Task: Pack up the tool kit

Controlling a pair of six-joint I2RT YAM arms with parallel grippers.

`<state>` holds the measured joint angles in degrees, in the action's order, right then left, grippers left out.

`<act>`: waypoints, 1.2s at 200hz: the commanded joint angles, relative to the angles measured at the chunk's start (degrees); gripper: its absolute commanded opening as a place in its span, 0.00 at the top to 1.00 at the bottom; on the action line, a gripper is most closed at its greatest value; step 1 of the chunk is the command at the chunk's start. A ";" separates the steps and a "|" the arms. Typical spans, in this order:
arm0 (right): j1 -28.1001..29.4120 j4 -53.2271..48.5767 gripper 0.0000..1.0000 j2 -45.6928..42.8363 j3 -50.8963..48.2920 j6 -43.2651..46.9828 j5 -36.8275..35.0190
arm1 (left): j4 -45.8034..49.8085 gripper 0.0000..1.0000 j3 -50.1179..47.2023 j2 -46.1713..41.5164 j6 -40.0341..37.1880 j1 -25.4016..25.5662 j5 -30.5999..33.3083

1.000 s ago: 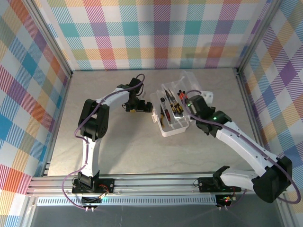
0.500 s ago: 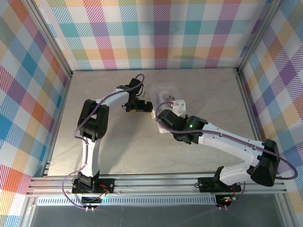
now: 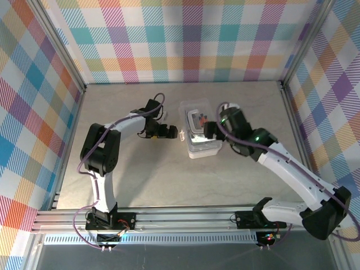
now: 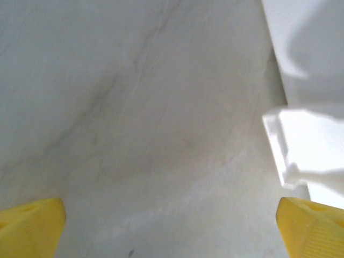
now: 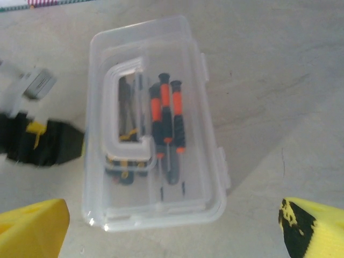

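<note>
One change: case lid now shut, right pincer opened.

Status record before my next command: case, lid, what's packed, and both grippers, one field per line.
case: clear tool kit case, flat on the table
lid: down over the case; latching cannot be told
handle: white handle, flat on the lid
contents: orange-and-black screwdrivers and yellow-handled pliers, seen through the lid
left gripper: open, empty, beside the case's left side
right gripper: open, empty, above the case
</note>
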<state>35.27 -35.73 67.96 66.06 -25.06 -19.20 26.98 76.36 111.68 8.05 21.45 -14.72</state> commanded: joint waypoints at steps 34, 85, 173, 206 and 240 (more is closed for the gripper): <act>-13.01 5.26 0.01 21.14 11.55 24.00 37.23 | -11.66 0.00 -13.12 -10.84 -3.31 -0.55 -5.43; -16.41 -0.20 0.01 40.72 27.42 28.50 39.59 | -24.88 0.00 -24.35 -19.30 -10.36 4.45 7.25; -16.27 -5.92 0.01 52.33 34.94 32.09 37.80 | -36.57 0.00 -29.12 -14.31 -13.44 11.28 15.23; -14.76 -7.70 0.01 52.44 33.58 34.38 38.40 | -40.72 0.00 -30.61 -11.60 -13.24 12.17 15.78; -13.32 -8.01 0.01 51.82 30.82 35.00 39.63 | -42.54 0.00 -29.66 -8.78 -13.83 13.26 17.53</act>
<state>19.16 -38.52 118.67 100.31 6.22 17.39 -11.05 46.30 100.68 -4.62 33.74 1.58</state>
